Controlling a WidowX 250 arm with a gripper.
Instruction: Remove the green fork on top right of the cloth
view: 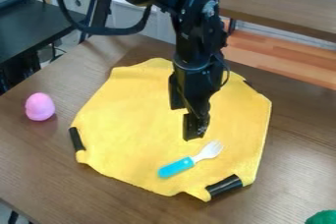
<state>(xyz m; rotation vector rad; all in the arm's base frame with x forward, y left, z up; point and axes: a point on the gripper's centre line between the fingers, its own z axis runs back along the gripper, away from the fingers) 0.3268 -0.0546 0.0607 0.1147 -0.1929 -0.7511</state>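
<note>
Over the middle of the yellow cloth hangs the black gripper, pointing down. Its two fingers stand apart, with nothing seen between them. A fork with a blue-turquoise handle and white tines lies on the lower part of the cloth, a little right of centre. The tines point to the upper right, just below the nearer fingertip, and the handle points to the lower left. Gripper and fork look apart.
A pink egg-shaped object stands on the brown table left of the cloth. Black pieces show at several cloth edges. Part of a green object is at the bottom right corner. A wooden bench runs behind the table.
</note>
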